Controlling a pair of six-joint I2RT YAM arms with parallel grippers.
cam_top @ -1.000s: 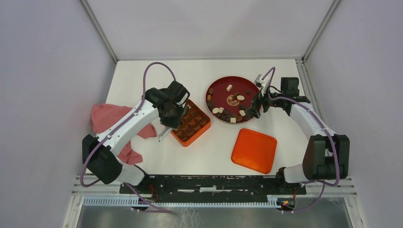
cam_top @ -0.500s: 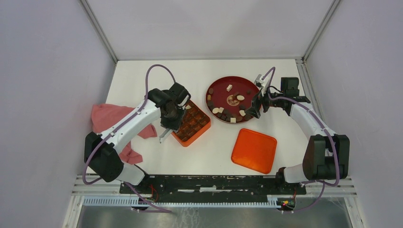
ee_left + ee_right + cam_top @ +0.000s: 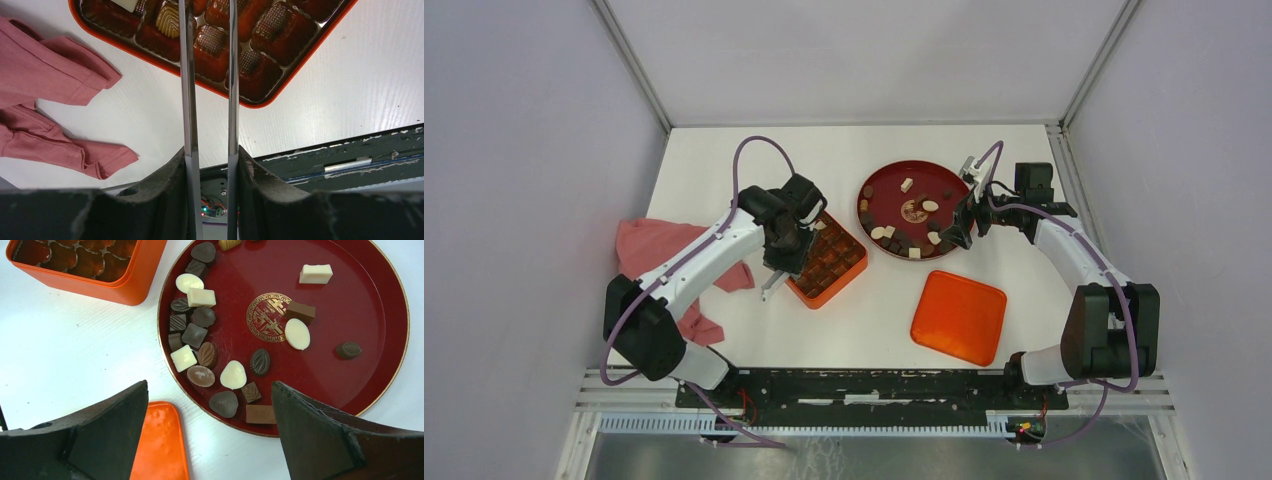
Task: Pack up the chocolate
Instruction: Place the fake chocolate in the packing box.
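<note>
Several chocolate pieces (image 3: 202,339), dark, mid brown and cream, lie on the round dark-red plate (image 3: 380,355), mostly along its left side. The orange compartmented box (image 3: 826,258) holds more chocolate (image 3: 212,40) in its cells. My left gripper (image 3: 210,150) is shut on metal tweezers (image 3: 189,100), whose two blades reach over the box; their tips run out of view at the top. In the top view the left gripper (image 3: 782,245) hangs at the box's left edge. My right gripper (image 3: 210,385) stands open above the plate's near rim, nothing between its fingers; it shows at the plate's right (image 3: 959,222).
The flat orange lid (image 3: 959,316) lies on the white table in front of the plate. A crumpled pink cloth (image 3: 659,260) sits to the left of the box. Side walls close in the table left, right and behind.
The left arm has shifted slightly to the right, toward the box, with the tweezers still held. The right arm and the plate's chocolate have not moved.
</note>
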